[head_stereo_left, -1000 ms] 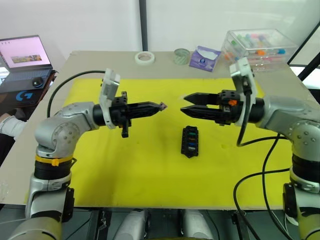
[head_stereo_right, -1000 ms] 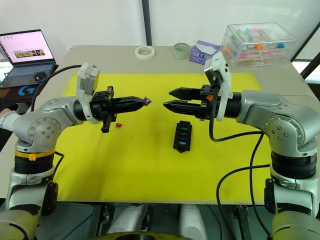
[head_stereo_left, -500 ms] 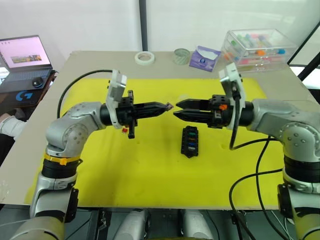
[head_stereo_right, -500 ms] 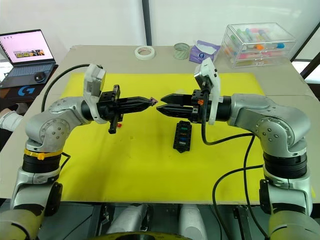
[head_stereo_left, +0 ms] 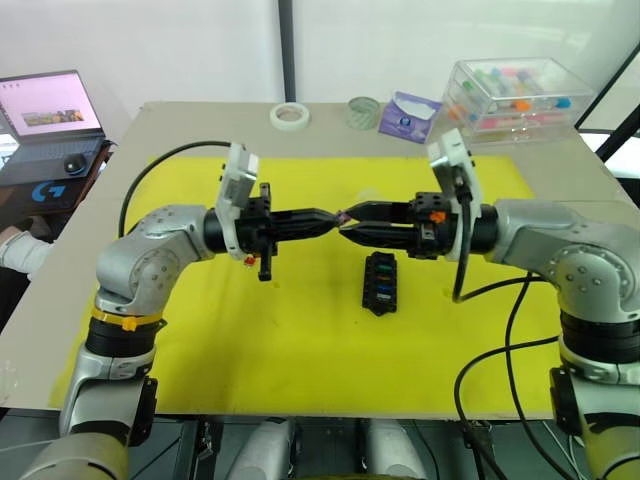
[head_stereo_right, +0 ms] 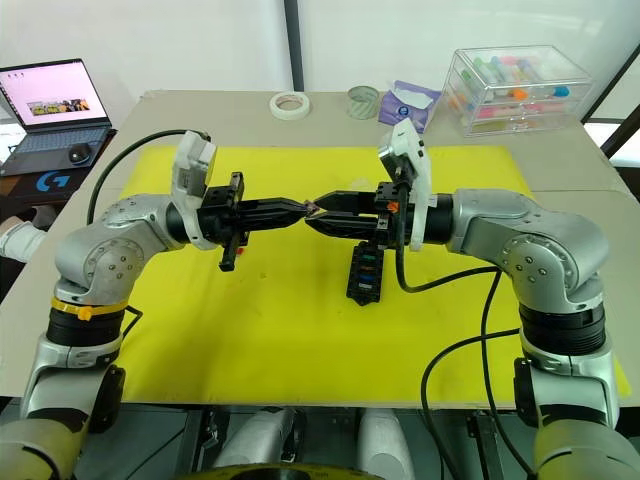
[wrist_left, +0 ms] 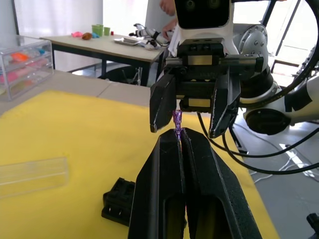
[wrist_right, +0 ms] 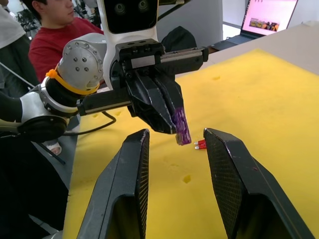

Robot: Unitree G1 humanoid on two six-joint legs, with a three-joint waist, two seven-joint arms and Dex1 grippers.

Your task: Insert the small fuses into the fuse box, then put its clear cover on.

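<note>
Purple fuse (wrist_left: 177,121) is mostly showing; just its end is sitting hidden between the left gripper (wrist_left: 179,142) fingers. Clear cover (wrist_left: 31,175) is running off the picture edge. Fuse box (head_stereo_right: 364,272) slot contents are too small to tell.

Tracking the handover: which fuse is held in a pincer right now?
The purple fuse, pinched at the left pincer tip; the red fuse lies loose on the yellow mat.

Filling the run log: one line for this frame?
left gripper shut on purple fuse | right gripper open around it | fuse box on mat
</note>
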